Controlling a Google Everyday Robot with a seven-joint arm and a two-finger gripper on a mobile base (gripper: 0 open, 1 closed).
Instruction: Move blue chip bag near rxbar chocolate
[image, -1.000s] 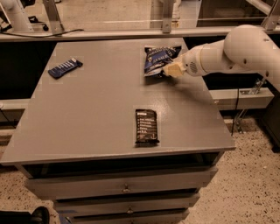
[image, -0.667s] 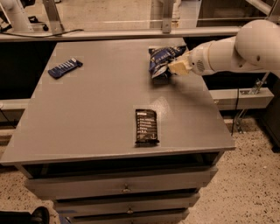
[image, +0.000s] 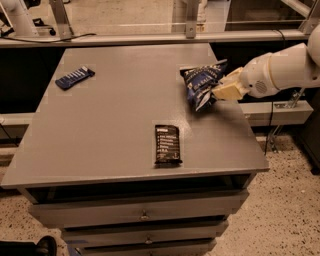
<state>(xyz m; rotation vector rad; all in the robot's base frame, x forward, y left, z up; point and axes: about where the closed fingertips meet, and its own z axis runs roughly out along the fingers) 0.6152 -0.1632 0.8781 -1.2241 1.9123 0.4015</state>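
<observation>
The blue chip bag is a crinkly dark blue bag with white lettering, held tilted just above the grey table near its right edge. My gripper reaches in from the right on a white arm and is shut on the bag's right side. The rxbar chocolate is a flat black wrapper with white text lying near the table's front edge, below and left of the bag.
A small flat blue bar with white stripes lies at the table's far left. Drawers sit under the tabletop. A rail and metal posts run behind the table.
The gripper has lifted the chip bag off the table and carried it a little toward the front, with the bag now tilted more upright.
</observation>
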